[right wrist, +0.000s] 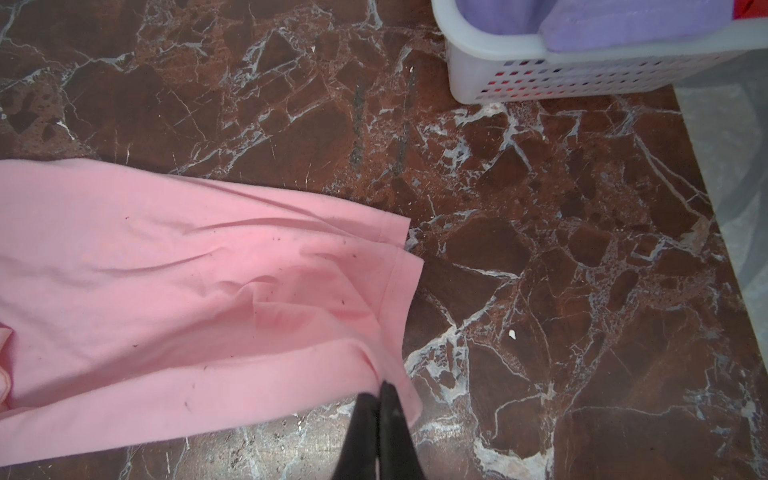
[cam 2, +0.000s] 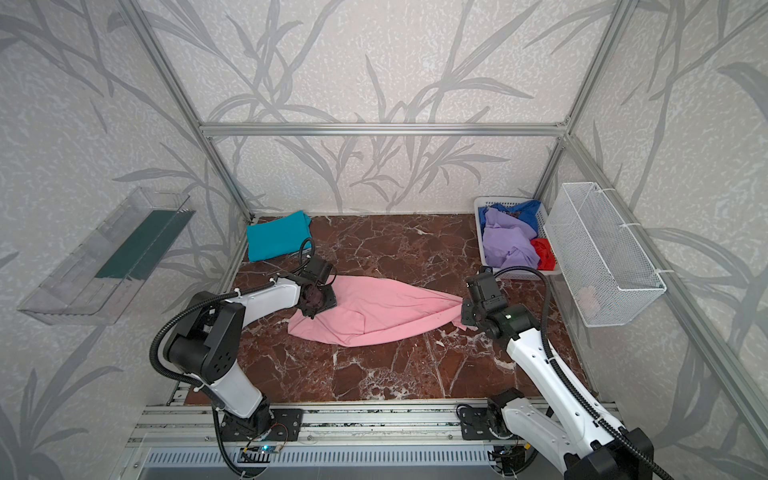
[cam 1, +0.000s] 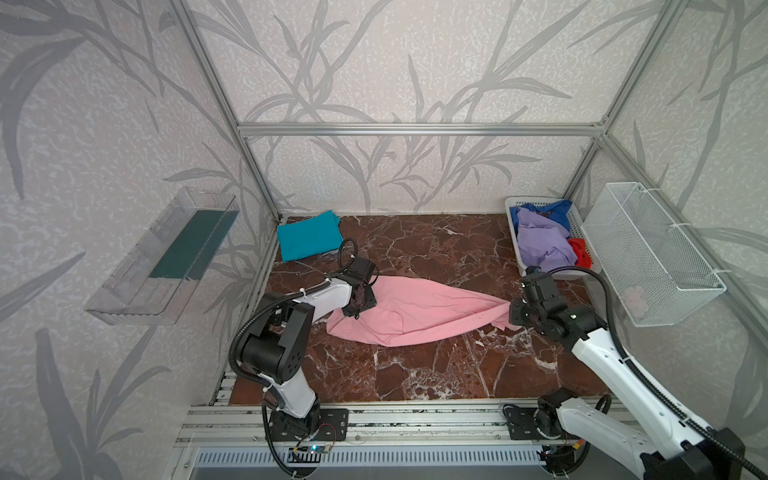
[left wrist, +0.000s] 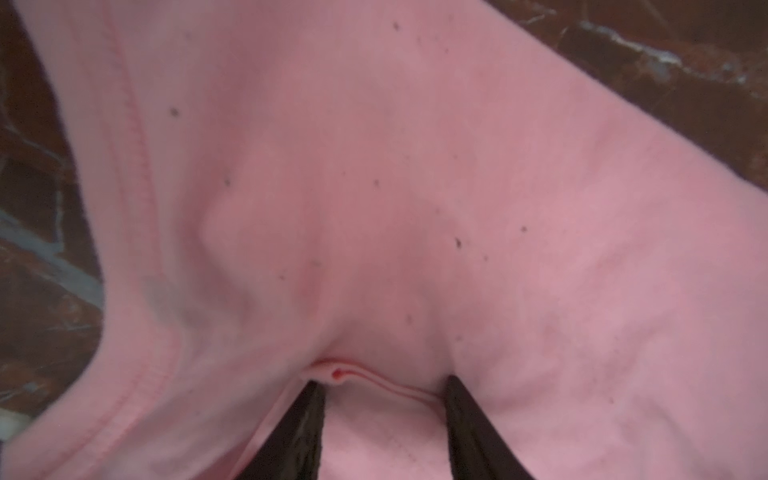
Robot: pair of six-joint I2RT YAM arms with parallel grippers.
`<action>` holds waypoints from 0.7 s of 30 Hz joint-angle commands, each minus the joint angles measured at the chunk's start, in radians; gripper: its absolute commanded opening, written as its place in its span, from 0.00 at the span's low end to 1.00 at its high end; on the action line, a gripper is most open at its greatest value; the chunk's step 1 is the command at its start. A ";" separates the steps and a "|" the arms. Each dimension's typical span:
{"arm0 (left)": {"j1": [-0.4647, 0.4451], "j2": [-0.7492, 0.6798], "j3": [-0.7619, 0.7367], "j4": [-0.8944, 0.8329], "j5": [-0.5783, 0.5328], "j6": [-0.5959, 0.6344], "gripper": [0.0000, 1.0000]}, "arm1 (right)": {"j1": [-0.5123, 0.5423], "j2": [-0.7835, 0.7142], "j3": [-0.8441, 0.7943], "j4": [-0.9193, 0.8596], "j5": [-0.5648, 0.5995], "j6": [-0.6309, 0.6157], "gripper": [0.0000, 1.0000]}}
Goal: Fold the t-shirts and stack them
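R pincer (right wrist: 380, 390) tight on pink tee (right wrist: 187, 291)

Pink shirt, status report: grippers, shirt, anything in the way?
Left gripper open over pink shirt. Right gripper shut on its hem. Shirt rumpled on table, not folded. Nothing in the way: teal shirt far left, basket far right.

The lavender t-shirt (cam 1: 540, 241) covers most of the blue t-shirt (cam 1: 557, 210) and red t-shirt (cam 1: 579, 253) in the basket (cam 1: 577, 222).
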 commanded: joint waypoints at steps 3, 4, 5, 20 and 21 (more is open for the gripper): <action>0.005 0.045 0.001 -0.011 -0.034 0.001 0.43 | -0.005 0.005 -0.010 -0.005 0.007 0.007 0.00; 0.005 0.052 0.007 -0.016 -0.040 0.005 0.34 | -0.004 0.007 -0.010 -0.005 0.011 0.007 0.00; 0.005 0.055 0.011 -0.022 -0.043 0.007 0.23 | -0.005 0.006 -0.010 -0.006 0.013 0.006 0.00; 0.019 -0.182 0.093 -0.200 -0.141 0.072 0.34 | -0.005 0.015 0.027 -0.014 0.021 0.000 0.00; 0.019 -0.187 0.093 -0.204 -0.142 0.072 0.38 | -0.005 0.013 0.024 -0.013 0.016 0.004 0.00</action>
